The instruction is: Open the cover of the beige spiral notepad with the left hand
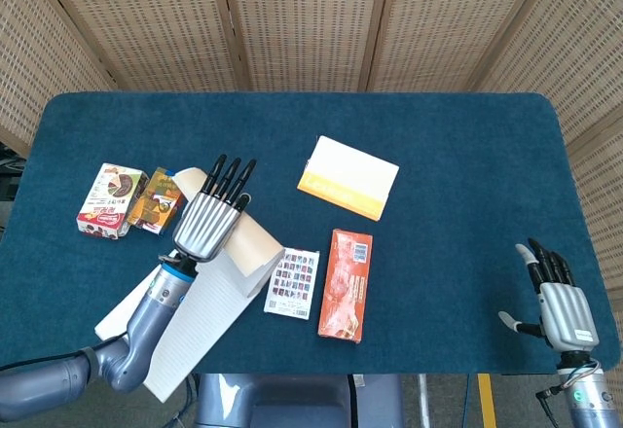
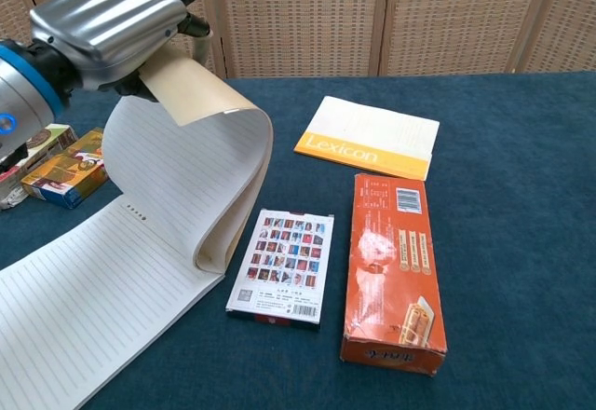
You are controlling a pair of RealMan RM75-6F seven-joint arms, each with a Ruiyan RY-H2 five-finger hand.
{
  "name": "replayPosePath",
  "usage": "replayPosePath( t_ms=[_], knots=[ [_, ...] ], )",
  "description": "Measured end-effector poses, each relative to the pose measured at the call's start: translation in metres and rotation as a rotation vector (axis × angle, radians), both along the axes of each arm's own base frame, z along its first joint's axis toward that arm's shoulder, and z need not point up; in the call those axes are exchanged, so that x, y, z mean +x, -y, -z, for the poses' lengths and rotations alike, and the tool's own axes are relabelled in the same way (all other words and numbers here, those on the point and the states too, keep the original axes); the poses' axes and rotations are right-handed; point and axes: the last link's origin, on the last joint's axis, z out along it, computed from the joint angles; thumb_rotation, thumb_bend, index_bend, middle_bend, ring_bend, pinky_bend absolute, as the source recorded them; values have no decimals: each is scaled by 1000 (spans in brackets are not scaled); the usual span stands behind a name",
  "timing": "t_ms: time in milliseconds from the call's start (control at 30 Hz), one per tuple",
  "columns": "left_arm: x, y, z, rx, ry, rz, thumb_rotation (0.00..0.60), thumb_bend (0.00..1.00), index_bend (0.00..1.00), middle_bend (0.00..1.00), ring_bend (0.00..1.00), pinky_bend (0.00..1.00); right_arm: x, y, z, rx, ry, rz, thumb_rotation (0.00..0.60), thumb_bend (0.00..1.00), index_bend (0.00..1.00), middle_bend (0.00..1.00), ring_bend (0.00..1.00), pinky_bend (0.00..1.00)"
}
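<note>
The beige spiral notepad (image 1: 200,311) lies at the table's front left with its lined pages (image 2: 84,307) showing. Its beige cover (image 2: 191,88) is lifted off the pages and arches over toward the right, along with a curled lined sheet. My left hand (image 1: 209,219) grips that cover from above, fingers stretched forward; in the chest view the left hand (image 2: 107,23) fills the upper left, with the cover (image 1: 258,245) poking out beneath it. My right hand (image 1: 560,302) hovers at the front right edge, fingers apart and holding nothing.
A small card pack (image 1: 293,282) lies just right of the curled pages, then an orange box (image 1: 346,284). A Lexicon booklet (image 1: 348,177) sits mid-table. Two snack boxes (image 1: 112,199) lie left of my left hand. The blue table (image 1: 467,156) is backed by wicker screens.
</note>
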Motion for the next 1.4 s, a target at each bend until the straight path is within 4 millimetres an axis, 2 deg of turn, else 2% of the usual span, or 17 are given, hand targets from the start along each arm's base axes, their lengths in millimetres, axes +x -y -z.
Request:
replayPosePath(
  t_ms=[233, 367, 400, 467, 533, 633, 767, 833, 933, 1067, 1167, 1233, 1400],
  knots=[
    [12, -27, 14, 10, 15, -27, 600, 608, 825, 0, 0, 0, -1, 1, 0, 4, 24, 10, 600, 2, 0, 0, 0, 0],
    [14, -39, 25, 7, 6, -47, 600, 540, 811, 0, 0, 0, -1, 1, 0, 7, 32, 16, 600, 2, 0, 0, 0, 0],
    [14, -42, 28, 6, 4, -53, 600, 506, 776, 0, 0, 0, -1, 2, 1, 7, 33, 17, 600, 2, 0, 0, 0, 0],
    [13, -47, 34, 1, -3, -65, 600, 446, 644, 0, 0, 0, -1, 2, 0, 5, 37, 20, 600, 2, 0, 0, 0, 0],
    [12, -51, 40, -1, -11, -75, 600, 398, 420, 0, 0, 0, -2, 3, 0, 3, 42, 24, 600, 2, 0, 0, 0, 0],
    [10, -57, 49, -4, -19, -91, 600, 369, 155, 0, 0, 0, -3, 3, 0, 3, 45, 26, 600, 2, 0, 0, 0, 0],
    [11, -61, 59, -23, -18, -114, 600, 356, 72, 0, 0, 0, -2, 3, -1, 0, 48, 24, 600, 2, 0, 0, 0, 0],
    [12, -63, 61, -16, -20, -115, 600, 279, 14, 0, 0, 0, -2, 3, -1, -1, 50, 26, 600, 2, 0, 0, 0, 0],
    [12, -63, 60, -6, -12, -111, 600, 180, 0, 0, 0, 0, -2, 3, -1, -2, 51, 27, 600, 2, 0, 0, 0, 0],
    [12, -63, 57, -11, 8, -111, 600, 166, 0, 0, 0, 0, -2, 3, -1, -1, 50, 24, 600, 2, 0, 0, 0, 0],
    [12, -59, 51, -21, 43, -113, 600, 100, 0, 0, 0, 0, -3, 3, -1, 3, 48, 28, 600, 2, 0, 0, 0, 0],
    [12, -54, 45, -36, 75, -113, 600, 24, 0, 0, 0, 0, -3, 3, -1, 0, 41, 26, 600, 2, 0, 0, 0, 0],
    [9, -33, 26, -72, 153, -112, 600, 0, 0, 0, 0, 0, -3, 3, -2, -6, 21, 20, 600, 2, 0, 0, 0, 0]
  ],
)
